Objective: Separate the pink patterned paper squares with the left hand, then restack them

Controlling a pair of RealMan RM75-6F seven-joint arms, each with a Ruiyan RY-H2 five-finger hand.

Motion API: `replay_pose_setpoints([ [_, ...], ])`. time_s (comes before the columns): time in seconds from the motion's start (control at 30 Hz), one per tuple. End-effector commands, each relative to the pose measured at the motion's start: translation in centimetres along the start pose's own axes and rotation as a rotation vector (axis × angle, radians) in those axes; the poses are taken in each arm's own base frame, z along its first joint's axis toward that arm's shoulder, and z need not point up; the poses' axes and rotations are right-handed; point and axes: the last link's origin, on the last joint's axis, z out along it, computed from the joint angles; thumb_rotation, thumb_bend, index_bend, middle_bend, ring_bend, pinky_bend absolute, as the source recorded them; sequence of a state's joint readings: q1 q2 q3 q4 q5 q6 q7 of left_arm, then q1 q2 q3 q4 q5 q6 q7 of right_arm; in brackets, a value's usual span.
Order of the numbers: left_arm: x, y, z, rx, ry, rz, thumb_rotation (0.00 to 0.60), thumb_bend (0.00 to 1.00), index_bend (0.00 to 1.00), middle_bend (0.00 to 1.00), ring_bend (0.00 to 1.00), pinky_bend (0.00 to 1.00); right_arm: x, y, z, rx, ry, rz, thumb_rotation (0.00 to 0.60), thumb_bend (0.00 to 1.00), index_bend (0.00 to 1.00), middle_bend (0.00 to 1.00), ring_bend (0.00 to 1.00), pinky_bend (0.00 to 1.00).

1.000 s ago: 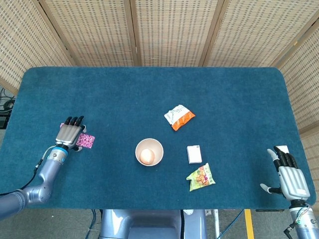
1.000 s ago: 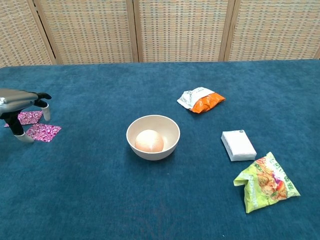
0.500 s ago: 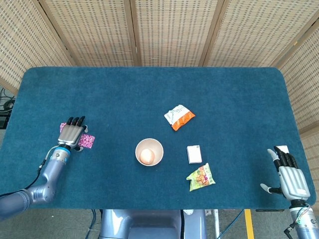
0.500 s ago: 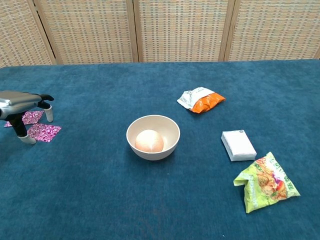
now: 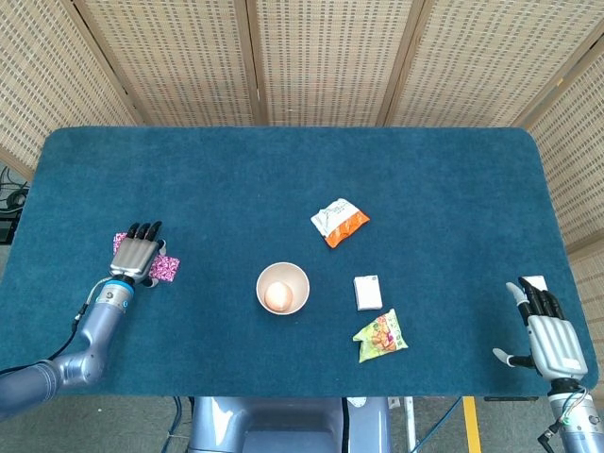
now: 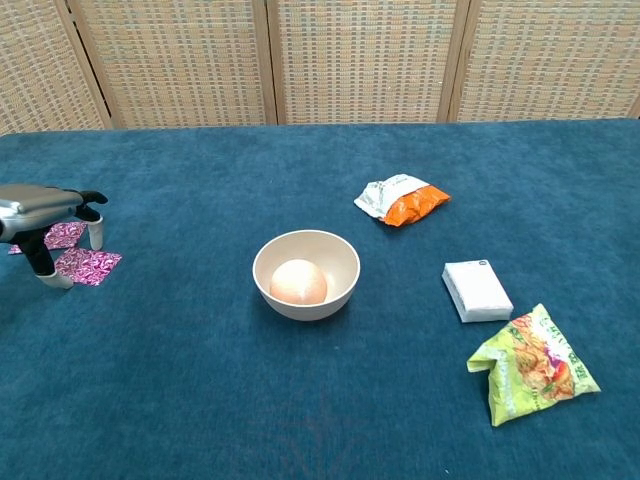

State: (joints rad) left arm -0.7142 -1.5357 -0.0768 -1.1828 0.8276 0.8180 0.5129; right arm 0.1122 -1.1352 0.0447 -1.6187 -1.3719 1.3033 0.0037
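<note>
Left hand (image 5: 137,253) over pink squares (image 5: 167,268) — fingers spread.

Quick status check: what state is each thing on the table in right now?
Left hand: fingers spread above the pink squares, holding nothing.
Right hand: open, idle.
Near pink square: flat on the table.
Far pink square: flat, apart from the near one.
Bowl: upright, holds an orange ball.

Staged robot test area, likely a lab. Table (image 5: 283,170) covered in blue carpet-like cloth, enclosed behind by woven folding screens (image 5: 330,57). Assorted props laid out: bowl (image 6: 306,273), snack bags (image 6: 530,365), white box (image 6: 477,290). Bare floor with yellow tape (image 5: 469,425) visible below.
</note>
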Motion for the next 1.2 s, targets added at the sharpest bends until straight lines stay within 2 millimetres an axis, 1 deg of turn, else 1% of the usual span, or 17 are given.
replay_pose_setpoints([
  [0.03, -0.01, -0.06, -0.02, 0.001, 0.0, 0.001, 0.6, 0.21, 0.39, 0.0, 0.0, 0.0, -0.02, -0.02, 0.01, 0.0, -0.001, 0.0, 0.6, 0.1, 0.0, 0.0, 0.0, 0.0],
  [0.57, -0.36, -0.05, -0.1, 0.005, -0.007, 0.0, 0.6, 0.22, 0.42, 0.0, 0.0, 0.0, -0.02, -0.02, -0.01, 0.0, -0.002, 0.0, 0.6, 0.1, 0.0, 0.0, 0.0, 0.0],
  [0.93, 0.19, -0.12, -0.24, 0.006, 0.003, -0.015, 0.6, 0.22, 0.43, 0.0, 0.0, 0.0, 0.07, 0.0, -0.05, 0.002, 0.002, 0.004, 0.6, 0.1, 0.0, 0.0, 0.0, 0.0],
  [1.2, 0.18, -0.24, -0.3, 0.014, 0.002, -0.015, 0.6, 0.22, 0.43, 0.0, 0.0, 0.0, 0.06, -0.04, -0.09, 0.003, 0.001, 0.004, 0.6, 0.1, 0.0, 0.0, 0.0, 0.0],
])
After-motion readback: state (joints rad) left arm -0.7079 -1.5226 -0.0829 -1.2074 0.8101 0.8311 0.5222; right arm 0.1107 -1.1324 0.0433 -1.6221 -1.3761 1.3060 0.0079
